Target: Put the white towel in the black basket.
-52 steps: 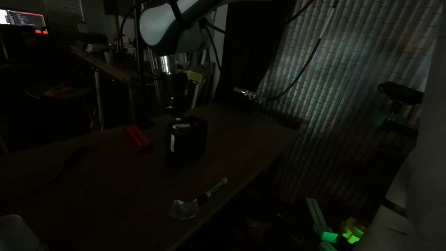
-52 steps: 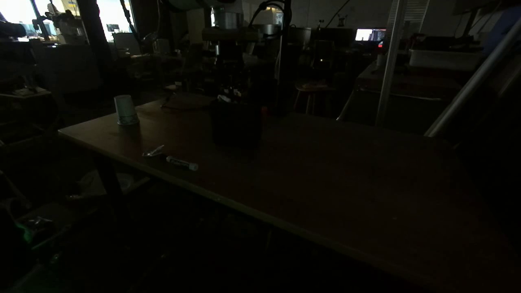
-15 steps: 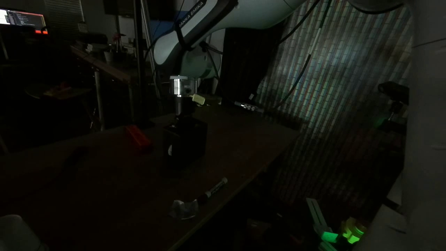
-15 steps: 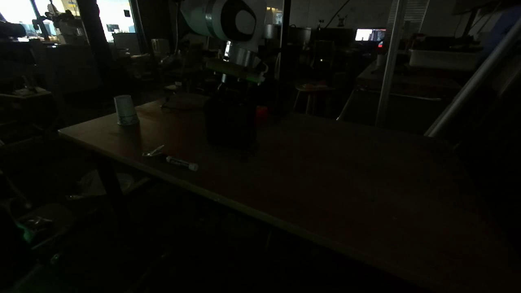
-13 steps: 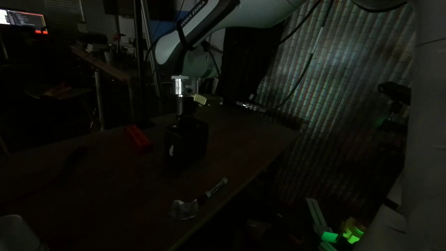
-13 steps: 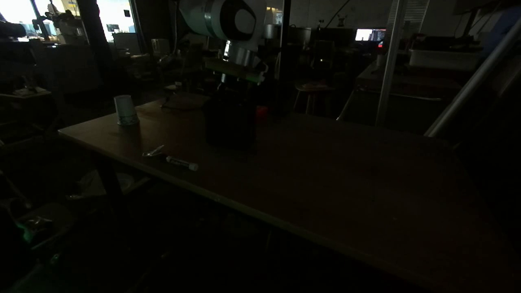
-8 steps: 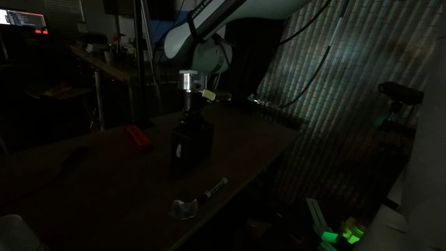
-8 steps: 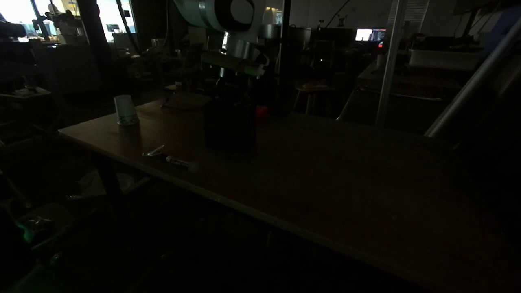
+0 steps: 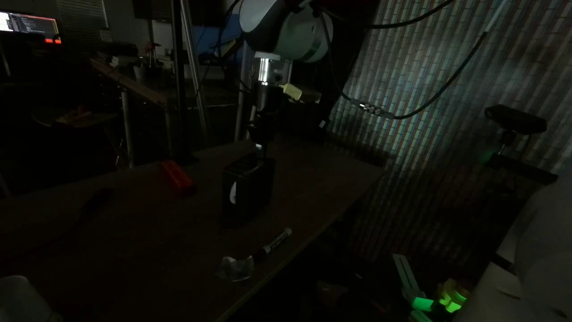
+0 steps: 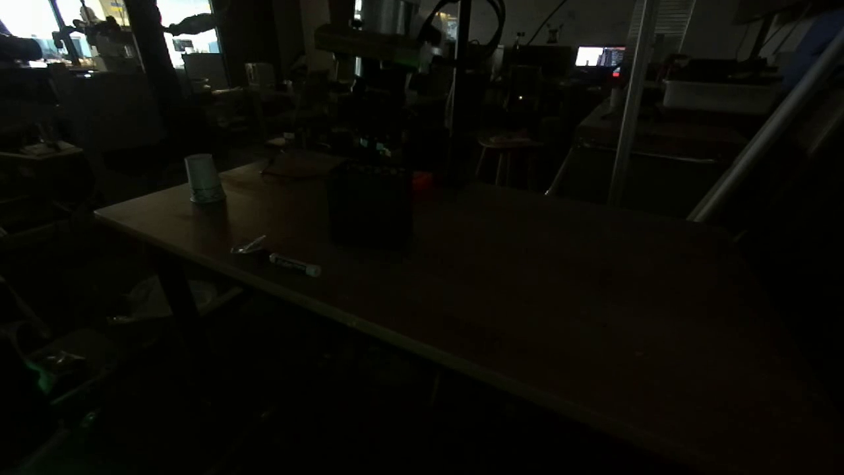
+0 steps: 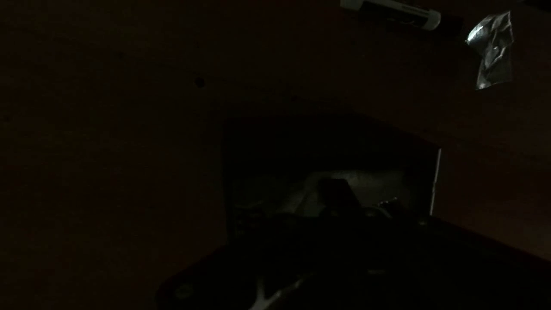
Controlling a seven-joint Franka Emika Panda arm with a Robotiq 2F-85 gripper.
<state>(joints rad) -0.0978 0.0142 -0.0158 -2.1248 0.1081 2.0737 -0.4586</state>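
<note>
The black basket stands upright on the table, a dark block in an exterior view. In the wrist view, the white towel lies down inside the basket, pale and dim between its dark walls. No part of the towel shows above the rim in either exterior view. My gripper points down at the basket's opening, its fingertips close to rim height. In the wrist view the gripper is a narrow dark shape in front of the towel, its jaws together, with no cloth visibly hanging from it. Darkness hides the finer detail.
A red object lies beside the basket. Near the table edge are a marker and a crumpled clear wrapper. An upside-down pale cup stands toward a table corner.
My gripper has risen from deep in the basket to about its rim. The basket has shifted slightly on the table. Pale cloth showed at the rim several seconds ago; now it sits lower inside.
</note>
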